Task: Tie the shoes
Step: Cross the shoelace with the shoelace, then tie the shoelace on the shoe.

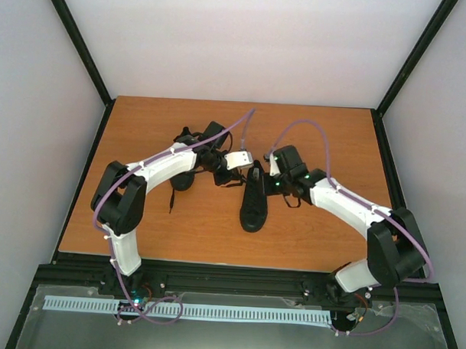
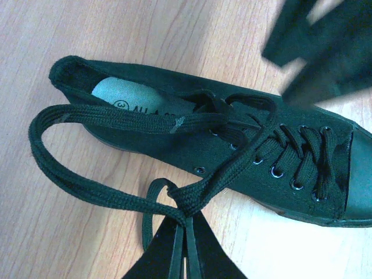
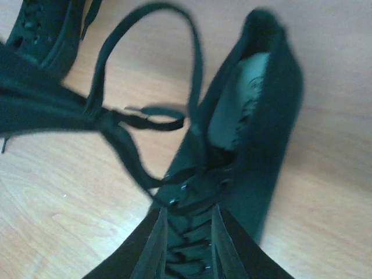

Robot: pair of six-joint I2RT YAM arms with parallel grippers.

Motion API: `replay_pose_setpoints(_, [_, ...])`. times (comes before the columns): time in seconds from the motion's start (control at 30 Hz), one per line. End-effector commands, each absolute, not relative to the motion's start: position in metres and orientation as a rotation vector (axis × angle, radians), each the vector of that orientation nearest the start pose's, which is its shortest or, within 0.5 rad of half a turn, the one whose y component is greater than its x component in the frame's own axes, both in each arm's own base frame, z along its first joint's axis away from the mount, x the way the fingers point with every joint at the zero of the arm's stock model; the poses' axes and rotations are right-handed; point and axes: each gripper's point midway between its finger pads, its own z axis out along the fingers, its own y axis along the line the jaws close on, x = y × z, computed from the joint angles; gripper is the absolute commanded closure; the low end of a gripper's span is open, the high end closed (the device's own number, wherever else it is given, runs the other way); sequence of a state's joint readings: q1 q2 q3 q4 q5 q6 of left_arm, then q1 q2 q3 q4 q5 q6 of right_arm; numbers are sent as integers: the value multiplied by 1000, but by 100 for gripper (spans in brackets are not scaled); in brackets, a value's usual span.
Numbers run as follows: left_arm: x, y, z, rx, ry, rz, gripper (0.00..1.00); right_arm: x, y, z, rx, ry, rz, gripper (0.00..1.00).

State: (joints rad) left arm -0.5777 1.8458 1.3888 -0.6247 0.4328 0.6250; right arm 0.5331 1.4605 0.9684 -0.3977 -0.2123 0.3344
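Observation:
One of the black shoes point(image 1: 253, 210) lies in the middle of the table, the one my two grippers meet over. In the left wrist view this shoe point(image 2: 232, 145) lies with its toe to the right and a long lace loop point(image 2: 52, 168) trailing left. My left gripper point(image 2: 185, 220) is shut on the lace where two strands cross. My right gripper point(image 3: 186, 232) hovers over the laced front of the shoe point(image 3: 256, 133), jaws apart, with nothing clearly pinched. The other shoe point(image 3: 43, 29) lies beyond, partly under my left arm point(image 1: 183, 176).
The wooden table point(image 1: 311, 131) is framed by black rails and white walls. My left gripper point(image 3: 35, 110) shows as a dark blur at the left of the right wrist view. A loose lace end point(image 1: 171, 199) lies beside the left arm.

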Motion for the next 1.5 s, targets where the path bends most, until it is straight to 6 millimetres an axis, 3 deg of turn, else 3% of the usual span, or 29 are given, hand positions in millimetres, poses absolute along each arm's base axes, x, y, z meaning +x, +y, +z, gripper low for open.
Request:
replay_pose_setpoints(0.0, [343, -310, 124, 1555, 2024, -559, 99, 312, 243, 120, -304, 2484, 550, 78])
replay_pose_setpoints(0.17, [341, -310, 123, 1552, 2032, -569, 99, 316, 240, 105, -201, 2503, 437, 81])
replay_pose_setpoints(0.53, [340, -311, 124, 1553, 2028, -585, 99, 319, 254, 89, -183, 2533, 417, 80])
replay_pose_setpoints(0.8, [339, -310, 122, 1560, 2033, -579, 99, 315, 244, 108, -133, 2482, 397, 80])
replay_pose_setpoints(1.03, [340, -311, 123, 1559, 2030, -582, 99, 298, 236, 123, -80, 2466, 481, 78])
replay_pose_setpoints(1.3, [340, -312, 124, 1557, 2031, -586, 99, 292, 257, 105, -85, 2502, 551, 85])
replay_pose_setpoints(1.47, [340, -311, 122, 1560, 2034, -582, 99, 307, 260, 96, -104, 2500, 472, 85])
